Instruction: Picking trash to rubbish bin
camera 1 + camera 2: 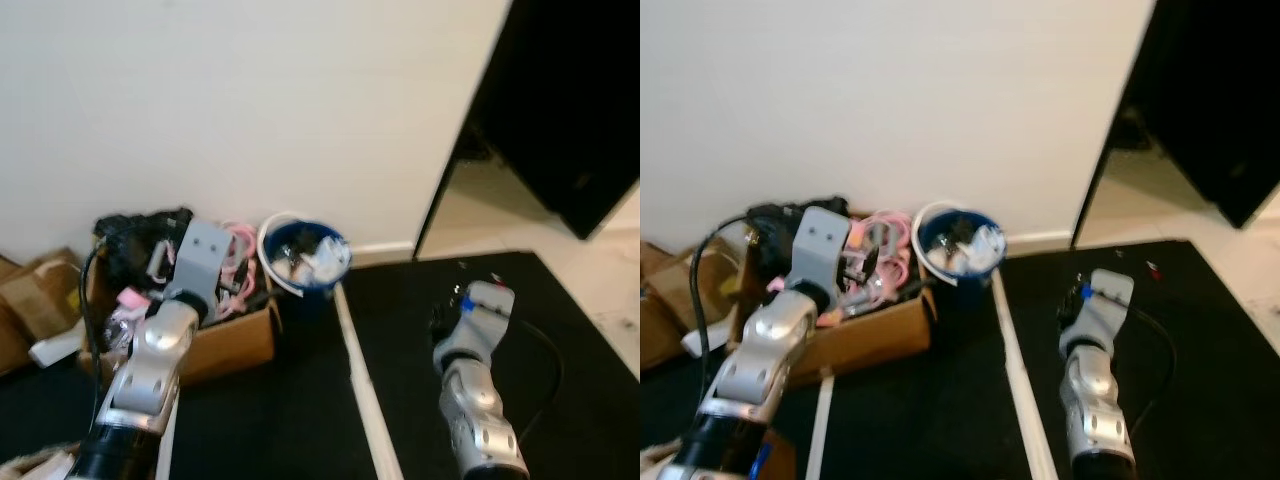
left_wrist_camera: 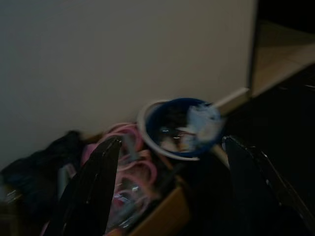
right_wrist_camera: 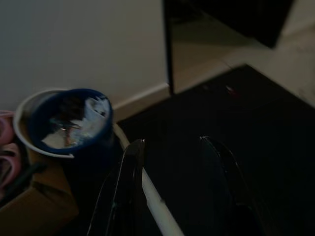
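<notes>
Both arms are reaching forward near a blue rubbish bin that is standing against the white wall.

The bin is sitting on the floor at the foot of the wall, just beside a cardboard box on the robot's left, and it is holding crumpled white trash and other scraps inside a white liner rim. The box is holding pink cords and dark cables. The left gripper is hovering over the box with its two black fingers spread wide and gripping nothing, the bin lying ahead between them. The right gripper is hanging above the black mat to the right of the bin, its fingers parted and empty. A white strip is running along the mat's edge between the arms.
</notes>
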Robot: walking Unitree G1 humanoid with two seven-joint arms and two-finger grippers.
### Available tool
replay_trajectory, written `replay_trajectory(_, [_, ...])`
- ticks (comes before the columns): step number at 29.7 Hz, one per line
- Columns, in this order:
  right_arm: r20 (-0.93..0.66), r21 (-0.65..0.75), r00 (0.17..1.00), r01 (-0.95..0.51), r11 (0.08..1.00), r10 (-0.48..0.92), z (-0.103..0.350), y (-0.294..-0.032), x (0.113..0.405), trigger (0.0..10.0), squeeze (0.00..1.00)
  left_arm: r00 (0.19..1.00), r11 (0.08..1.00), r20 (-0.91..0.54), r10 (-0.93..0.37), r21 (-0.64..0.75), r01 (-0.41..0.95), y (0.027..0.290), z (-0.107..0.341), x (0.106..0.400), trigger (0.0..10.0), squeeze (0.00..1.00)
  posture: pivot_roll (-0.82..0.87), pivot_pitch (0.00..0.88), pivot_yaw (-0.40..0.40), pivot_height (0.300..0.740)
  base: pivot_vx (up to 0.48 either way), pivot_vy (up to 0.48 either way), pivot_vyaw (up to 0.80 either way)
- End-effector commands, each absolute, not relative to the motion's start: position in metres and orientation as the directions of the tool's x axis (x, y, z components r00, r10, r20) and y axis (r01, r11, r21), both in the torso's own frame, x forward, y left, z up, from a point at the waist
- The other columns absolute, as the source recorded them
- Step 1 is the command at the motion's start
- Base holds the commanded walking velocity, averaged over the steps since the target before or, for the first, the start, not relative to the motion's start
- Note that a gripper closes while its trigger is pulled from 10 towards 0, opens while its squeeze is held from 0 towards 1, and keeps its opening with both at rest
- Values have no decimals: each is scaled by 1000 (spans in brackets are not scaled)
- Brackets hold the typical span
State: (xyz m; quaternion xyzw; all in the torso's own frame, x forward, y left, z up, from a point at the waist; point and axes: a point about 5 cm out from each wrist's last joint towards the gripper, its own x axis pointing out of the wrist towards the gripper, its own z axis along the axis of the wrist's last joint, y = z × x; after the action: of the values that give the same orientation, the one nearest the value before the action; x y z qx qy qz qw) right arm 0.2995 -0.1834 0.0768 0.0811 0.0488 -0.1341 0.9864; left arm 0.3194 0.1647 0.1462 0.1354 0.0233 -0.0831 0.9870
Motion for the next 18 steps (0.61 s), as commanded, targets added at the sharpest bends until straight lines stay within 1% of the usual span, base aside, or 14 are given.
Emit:
replay_trajectory(1, [-149,136,957,268,954,-248,70,-182,296,10000,0,984,950,-95,-151,260,171,167,140,317,10000,0,-13,125,40,740,0,0,-800])
replay_trajectory(18, [-161,131,956,267,955,-245,69,-183,292,10000,0,988,957,-86,-129,250,146,169,141,319,10000,0,-16,133,42,740,0,0,-800])
